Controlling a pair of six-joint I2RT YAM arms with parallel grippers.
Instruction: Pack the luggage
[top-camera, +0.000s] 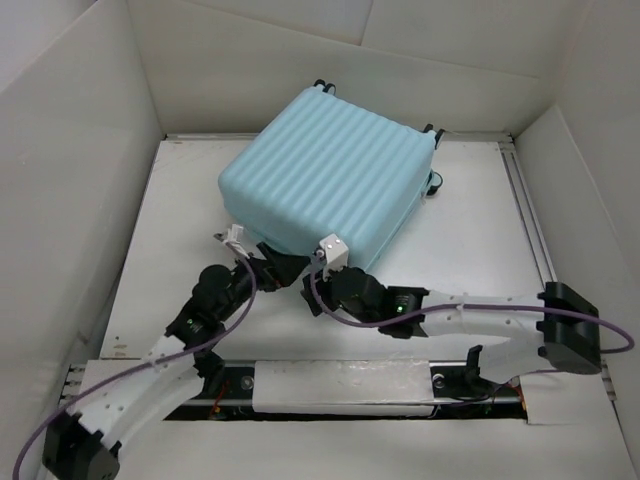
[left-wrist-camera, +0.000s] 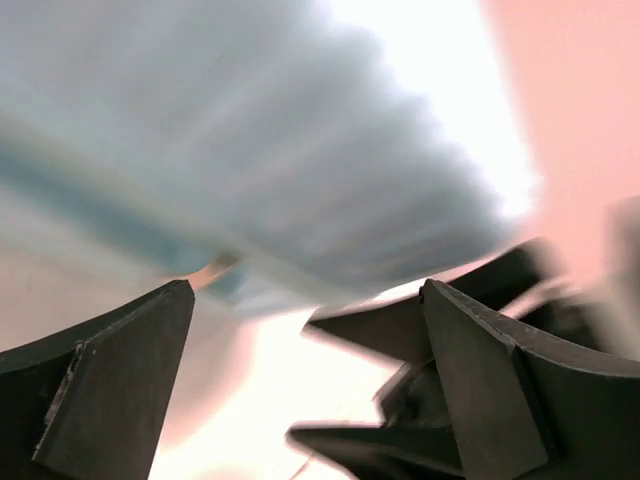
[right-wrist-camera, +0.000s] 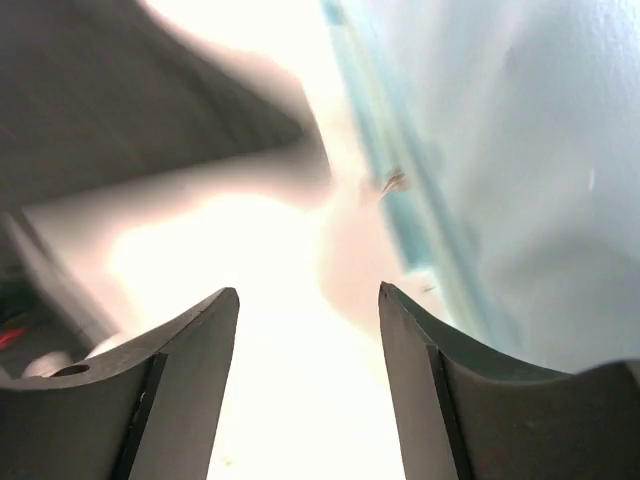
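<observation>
The luggage (top-camera: 325, 170) is a pale aqua ribbed hard-shell suitcase. It lies closed on the white table (top-camera: 180, 240), with small black wheels (top-camera: 322, 86) at its far edge. My left gripper (top-camera: 272, 266) is open and empty at the suitcase's near edge. In the left wrist view (left-wrist-camera: 307, 290) the blurred shell (left-wrist-camera: 250, 130) fills the space above its fingers. My right gripper (top-camera: 315, 285) is open and empty just right of it, under the near corner. In the right wrist view (right-wrist-camera: 307, 290) the shell (right-wrist-camera: 520, 180) is on the right.
White walls (top-camera: 80, 150) box in the table on the left, back and right. A metal rail (top-camera: 525, 215) runs along the right side. A slot with cables (top-camera: 340, 385) lies at the near edge between the arm bases.
</observation>
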